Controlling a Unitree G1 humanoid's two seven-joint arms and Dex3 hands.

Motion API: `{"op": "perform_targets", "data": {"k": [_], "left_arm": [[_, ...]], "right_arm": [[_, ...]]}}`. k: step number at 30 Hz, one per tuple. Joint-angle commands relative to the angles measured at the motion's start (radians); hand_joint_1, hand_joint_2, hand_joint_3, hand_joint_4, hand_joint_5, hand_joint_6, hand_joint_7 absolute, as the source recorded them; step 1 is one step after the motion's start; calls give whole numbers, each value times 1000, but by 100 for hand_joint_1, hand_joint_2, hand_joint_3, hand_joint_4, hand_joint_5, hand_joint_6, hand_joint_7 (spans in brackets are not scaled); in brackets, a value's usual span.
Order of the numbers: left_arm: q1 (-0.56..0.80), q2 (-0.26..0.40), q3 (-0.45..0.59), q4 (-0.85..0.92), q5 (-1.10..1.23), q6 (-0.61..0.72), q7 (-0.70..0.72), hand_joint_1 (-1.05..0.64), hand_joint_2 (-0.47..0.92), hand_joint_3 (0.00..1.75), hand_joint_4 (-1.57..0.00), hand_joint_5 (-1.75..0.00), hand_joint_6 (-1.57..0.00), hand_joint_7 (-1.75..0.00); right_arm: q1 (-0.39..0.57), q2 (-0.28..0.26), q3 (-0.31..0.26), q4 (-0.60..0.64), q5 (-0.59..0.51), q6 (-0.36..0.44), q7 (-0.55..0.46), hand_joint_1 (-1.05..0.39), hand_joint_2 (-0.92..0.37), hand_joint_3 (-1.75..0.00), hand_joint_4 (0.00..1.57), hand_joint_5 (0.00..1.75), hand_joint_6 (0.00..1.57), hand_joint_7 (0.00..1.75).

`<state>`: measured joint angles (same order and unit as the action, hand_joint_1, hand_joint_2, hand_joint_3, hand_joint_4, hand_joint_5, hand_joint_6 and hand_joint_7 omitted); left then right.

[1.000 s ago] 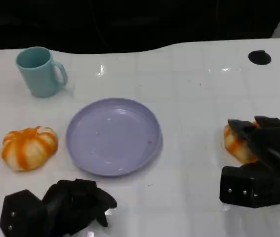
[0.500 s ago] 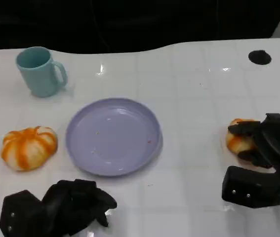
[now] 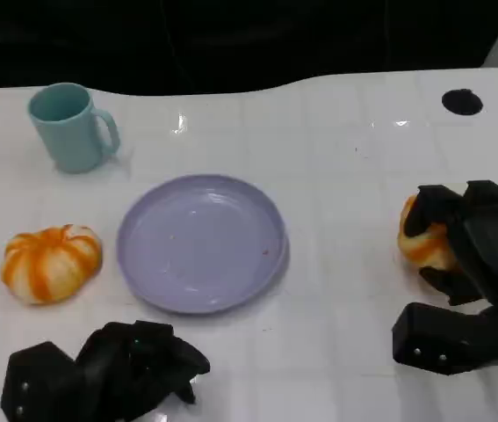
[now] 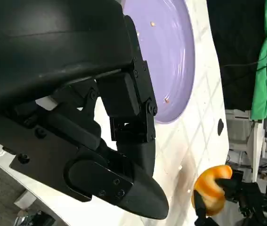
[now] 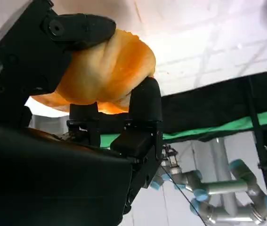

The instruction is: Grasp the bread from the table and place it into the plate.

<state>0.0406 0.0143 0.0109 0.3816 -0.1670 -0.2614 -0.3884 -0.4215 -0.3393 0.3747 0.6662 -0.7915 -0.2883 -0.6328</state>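
One bread point(image 3: 426, 237) is now gripped by the right hand point(image 3: 468, 255), fingers closed around it more fully than a second ago, and it appears raised slightly off the table point(image 3: 345, 158), so the grasp looks secured. It is held well right of the plate point(image 3: 202, 242), wrapped inside the fingers. A carry leftward toward the plate is judged next. The left hand point(image 3: 130, 369), curled on nothing, is parked just below the plate.

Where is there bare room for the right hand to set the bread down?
The round lavender plate is bare. Bare white table lies between it and the right hand, which grips the orange-striped bread roll. It is crowded beside the second striped roll, teal mug and left hand.
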Motion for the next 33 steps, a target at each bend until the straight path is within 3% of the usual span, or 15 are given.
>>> {"op": "perform_targets", "data": {"k": [1, 5, 10, 19, 27, 33], "left_arm": [[10, 12, 6, -1, 6, 2, 13, -104, 84, 1, -90, -150, -142, -54], [12, 14, 8, -5, 1, 4, 8, -103, 84, 1, -90, -150, -142, -54], [14, 21, 11, -2, -7, 10, -1, -102, 83, 1, -89, -150, -140, -53], [25, 26, 14, -9, -15, 16, -2, -103, 83, 0, -89, -151, -141, -54], [20, 33, 13, 0, -14, 12, -5, -104, 82, 0, -90, -150, -142, -55], [10, 33, 12, 17, -9, 6, -1, -104, 82, 0, -90, -150, -142, -55]], "right_arm": [[24, -6, -10, -72, 25, -48, -4, 3, -26, -132, 100, 175, 81, 168], [44, 11, -8, -137, 52, -82, 34, 4, -22, -138, 102, 175, 86, 162], [41, 77, -7, -206, 112, -129, 104, 4, -12, -153, 104, 175, 89, 158], [-32, 196, 12, -170, 130, -167, 169, -2, -7, -164, 104, 175, 86, 162], [-141, 283, 56, -12, 108, -202, 148, -6, -12, -157, 102, 175, 83, 164], [-260, 347, 82, 195, 101, -245, 96, -8, -18, -150, 99, 175, 82, 163]]}}
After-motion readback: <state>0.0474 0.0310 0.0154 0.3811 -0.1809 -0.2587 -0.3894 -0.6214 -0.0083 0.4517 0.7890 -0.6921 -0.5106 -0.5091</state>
